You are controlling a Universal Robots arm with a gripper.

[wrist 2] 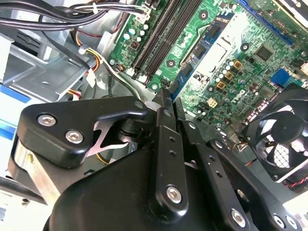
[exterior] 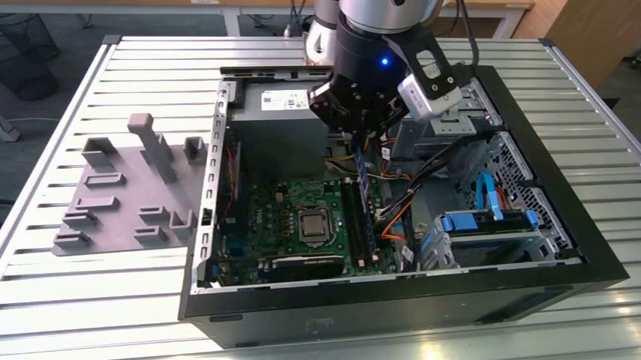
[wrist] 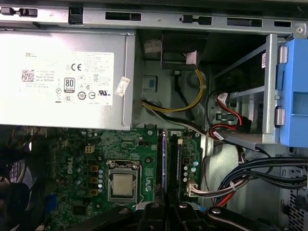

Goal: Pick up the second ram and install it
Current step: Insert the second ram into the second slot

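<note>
The gripper (exterior: 362, 133) hangs over the open computer case (exterior: 561, 247), pinching the second ram (exterior: 361, 174) by its upper edge. In the exterior view the strip hangs edge-down below the gripper, its lower edge just above or at the black slot rails (exterior: 356, 225) on the motherboard (exterior: 281, 217). In the first wrist view the blue strip (wrist: 164, 159) runs straight out from the gripper between the 2 slot rails (wrist: 172, 161), so it looks lined up with a slot. Whether it already touches the slot I cannot tell.

My judgement: the pick-up is done, since the grey holder tray (exterior: 125, 199) well off to the gripper's side on the worktop (exterior: 60, 300) carries no strip. The carry across also looks done. The seating itself seems unfinished, as the ram is held by the gripper and most of its height shows above the rails. If a first ram is already fitted, I cannot make it out.

Further out, beside the slots, sits the processor socket (wrist: 124, 185). Beyond them lies the grey power supply (wrist: 65, 77), and a black fan (wrist 2: 284, 144) shows in the second wrist view.

As for writing, the power supply carries a white label (wrist: 72, 79) with small print and certification marks. A smaller tilted sticker (wrist: 122, 86) sits near its corner, too small to read.
</note>
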